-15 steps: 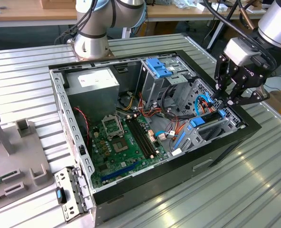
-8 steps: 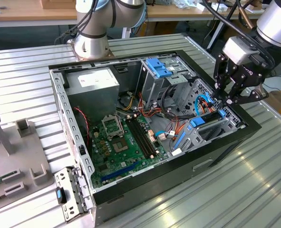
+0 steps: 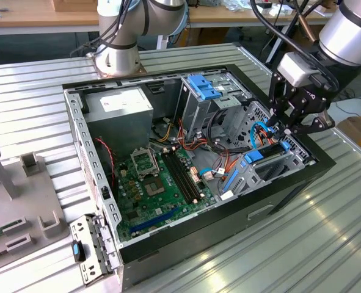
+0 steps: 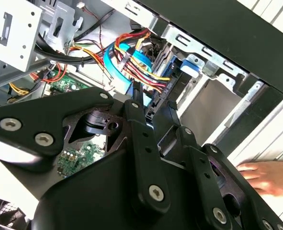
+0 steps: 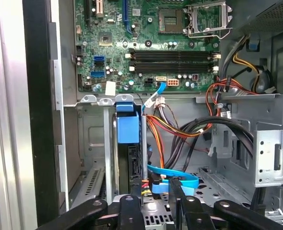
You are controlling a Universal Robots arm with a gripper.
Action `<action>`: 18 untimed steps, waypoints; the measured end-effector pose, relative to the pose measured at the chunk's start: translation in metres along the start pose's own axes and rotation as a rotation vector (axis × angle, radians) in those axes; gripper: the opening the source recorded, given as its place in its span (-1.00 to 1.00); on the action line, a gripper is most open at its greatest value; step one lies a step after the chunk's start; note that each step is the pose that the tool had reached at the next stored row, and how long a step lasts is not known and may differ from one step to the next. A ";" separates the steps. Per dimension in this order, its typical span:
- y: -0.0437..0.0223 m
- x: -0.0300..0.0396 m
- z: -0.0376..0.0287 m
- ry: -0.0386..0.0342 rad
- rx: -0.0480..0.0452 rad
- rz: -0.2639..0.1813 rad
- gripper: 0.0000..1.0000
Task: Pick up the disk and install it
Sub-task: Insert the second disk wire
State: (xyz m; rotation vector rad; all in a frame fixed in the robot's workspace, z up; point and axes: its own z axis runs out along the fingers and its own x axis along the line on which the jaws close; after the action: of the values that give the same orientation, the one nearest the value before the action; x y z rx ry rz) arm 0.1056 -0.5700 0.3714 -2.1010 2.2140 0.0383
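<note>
The disk stands on edge in a slot of the drive bay at the case's front corner. Its blue carrier tab (image 5: 128,124) tops a dark, thin body (image 5: 133,167) in the first wrist view. The same blue tab (image 4: 191,64) appears in the second wrist view and, in the exterior view, as the disk's tab (image 3: 253,157). My gripper (image 3: 288,129) hangs just above this bay. It is open in both wrist views (image 5: 153,191) (image 4: 145,98), with one finger (image 5: 130,203) close to the disk's end and only cables between the fingers.
Blue ribbon cable (image 5: 175,179) and orange, red and yellow wires (image 5: 179,134) crowd the bay beside the disk. A grey power-supply box (image 3: 119,107), a cage with a blue top (image 3: 201,85) and the motherboard (image 3: 156,183) lie further in. A person's hand (image 4: 261,175) rests outside the case.
</note>
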 end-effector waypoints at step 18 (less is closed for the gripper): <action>-0.0019 -0.0033 0.0108 0.0001 -0.0005 0.000 -0.67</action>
State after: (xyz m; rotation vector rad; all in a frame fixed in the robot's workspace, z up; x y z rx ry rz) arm 0.1082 -0.5660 0.3609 -2.1013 2.2143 0.0386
